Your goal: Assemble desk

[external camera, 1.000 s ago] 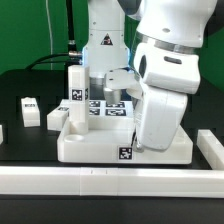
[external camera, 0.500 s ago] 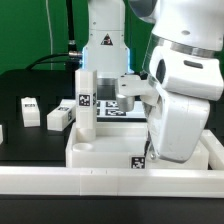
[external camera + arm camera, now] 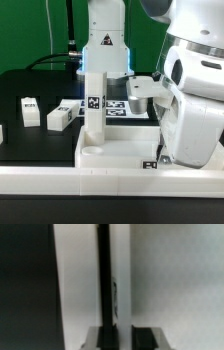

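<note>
End effector: jaws drawn narrow, apparently pinching the raised rim of the desk slab; the arm hides this in the exterior view. Over the last second the slab has travelled with the arm toward the exterior view's right, along the rail, with one leg upright in its corner socket. Loose legs stay on the worktop. Judgement: the slab is being repositioned before further legs are fitted.

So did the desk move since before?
Yes. The desk slid toward the exterior view's right. The gap between its upright leg and the loose leg, which lies where it was, has grown.
</note>
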